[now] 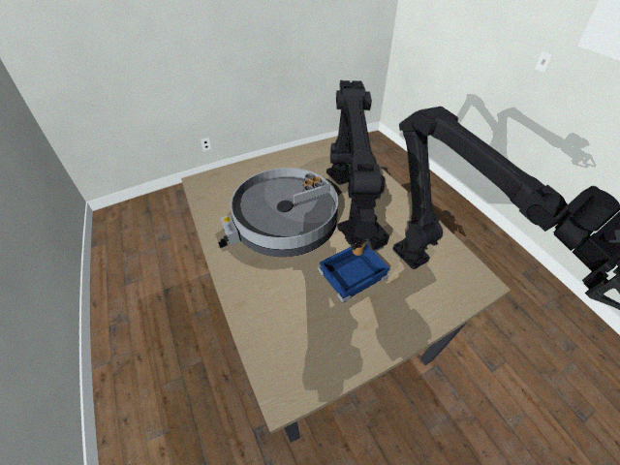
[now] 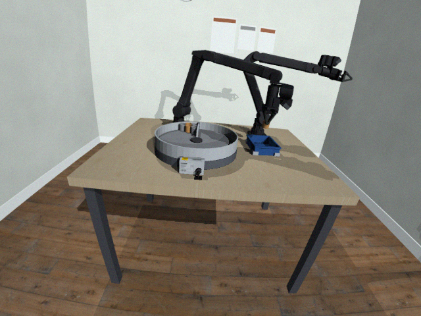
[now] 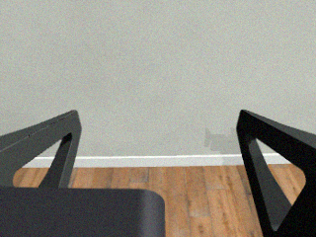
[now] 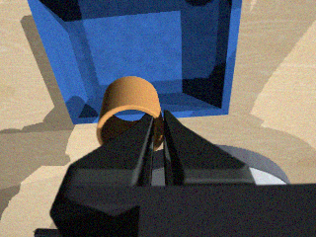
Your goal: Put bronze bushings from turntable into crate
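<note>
My right gripper (image 2: pixel 269 120) (image 4: pixel 158 118) is shut on the wall of a bronze bushing (image 1: pixel 358 249) (image 2: pixel 266 126) (image 4: pixel 130 91). The bushing hangs over the near edge of the blue crate in the right wrist view. The crate (image 1: pixel 366 286) (image 2: pixel 266 150) (image 4: pixel 63 74) stands flat between its corner guides; no bushing shows inside. On the turntable (image 1: pixel 285 243) (image 2: pixel 197 154), bronze bushings (image 1: pixel 308 183) (image 2: pixel 187 128) stand in a tight cluster with steel bushings (image 1: pixel 309 175) (image 2: pixel 181 127). My left gripper (image 3: pixel 158 118) (image 2: pixel 347 77) is open and empty, far from the crate.
A thin upright divider (image 1: pixel 311 192) (image 2: pixel 197 130) stands on the turntable beside the cluster. The turntable's raised rim surrounds them. A grey control box (image 1: pixel 230 230) (image 2: pixel 186 165) sits at its outer side. The left arm's base (image 1: pixel 411 253) stands close to the crate.
</note>
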